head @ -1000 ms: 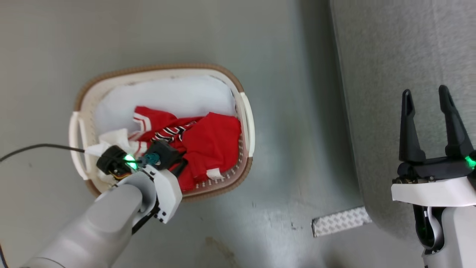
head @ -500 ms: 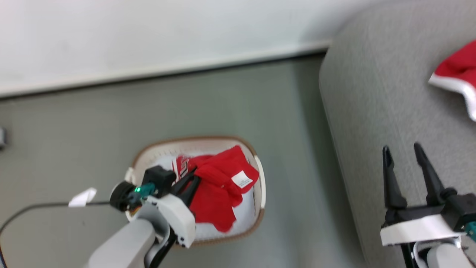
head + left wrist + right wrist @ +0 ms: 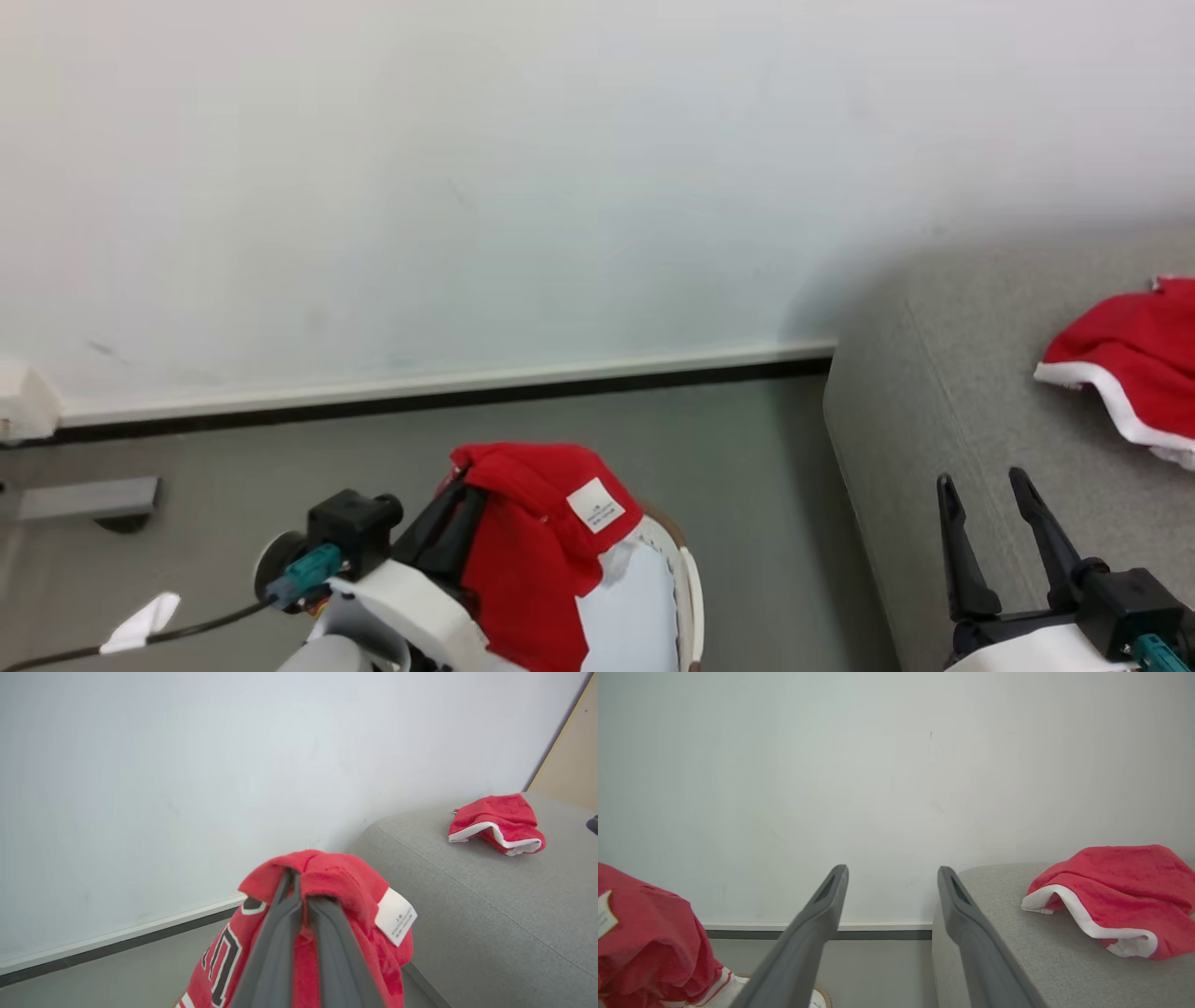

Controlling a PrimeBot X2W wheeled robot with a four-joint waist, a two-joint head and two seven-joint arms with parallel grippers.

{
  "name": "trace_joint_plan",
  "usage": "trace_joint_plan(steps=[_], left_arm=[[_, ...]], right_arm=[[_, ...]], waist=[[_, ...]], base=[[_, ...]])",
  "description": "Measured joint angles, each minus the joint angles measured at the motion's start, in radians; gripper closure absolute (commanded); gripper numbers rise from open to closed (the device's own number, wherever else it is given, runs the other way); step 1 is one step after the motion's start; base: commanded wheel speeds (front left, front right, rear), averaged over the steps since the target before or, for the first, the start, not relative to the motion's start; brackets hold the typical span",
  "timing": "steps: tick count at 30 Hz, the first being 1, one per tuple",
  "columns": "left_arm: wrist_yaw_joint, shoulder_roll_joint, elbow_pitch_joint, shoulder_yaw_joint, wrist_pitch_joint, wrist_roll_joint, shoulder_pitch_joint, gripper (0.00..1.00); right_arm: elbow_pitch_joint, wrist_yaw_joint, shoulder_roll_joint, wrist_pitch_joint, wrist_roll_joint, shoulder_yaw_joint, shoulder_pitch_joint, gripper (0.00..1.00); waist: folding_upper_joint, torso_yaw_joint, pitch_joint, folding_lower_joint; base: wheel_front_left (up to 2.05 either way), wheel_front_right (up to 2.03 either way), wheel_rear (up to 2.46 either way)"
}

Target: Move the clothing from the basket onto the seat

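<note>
Our left gripper (image 3: 293,882) holds 1 red garment (image 3: 537,532) up over the basket (image 3: 689,583). Its 2 dark fingers are pressed together on a bunched fold at the top of the cloth. From that pinch the garment hangs straight down, so its long axis is vertical. A white care label (image 3: 595,505) sits on the side facing the seat (image 3: 934,420), and black-and-white lettering (image 3: 223,957) shows lower down on the other side. The bottom end drops out of the head view, so we cannot tell whether it hangs clear of the basket's brown rim. A pale liner (image 3: 627,607) shows inside the basket.

The grey seat lies to the right of the held garment, across a strip of bare floor (image 3: 747,439), with its rounded left edge nearest the cloth. A 2nd red garment (image 3: 1120,364) with white trim already lies crumpled on the seat top, well in from that left edge.

Our right gripper (image 3: 980,478) is near the seat's left edge, its 2 fingers spread apart with nothing between them. It is the nearer arm to the seat, but the left arm carries the load. We judge that the coming move is a handover to the right gripper. The hanging tail must pass above the seat's left edge before the right gripper's fingers part.
</note>
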Motion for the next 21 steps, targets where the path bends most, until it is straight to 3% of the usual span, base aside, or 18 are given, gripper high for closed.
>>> trace_joint_plan(steps=[10,17,21], left_arm=[[0.039,0.04,-0.133,0.058,0.0,0.013,0.075,1.0],[0.049,0.054,-0.188,0.046,0.022,0.015,0.084,1.0],[0.046,0.056,-0.217,0.031,0.038,0.021,0.082,1.0]], right_arm=[[-0.012,0.0,-0.001,0.0,0.001,0.095,0.015,0.0],[-0.026,0.0,-0.006,0.0,-0.012,0.345,-0.06,0.0],[0.005,0.0,-0.06,0.0,0.012,0.546,-0.156,0.0]], waist=[[0.0,0.014,-0.072,0.0002],[0.0,0.014,-0.072,0.0004],[0.0,0.011,-0.069,0.0005]], base=[[0.0,0.0,0.0],[0.0,0.0,0.0],[0.0,0.0,0.0]])
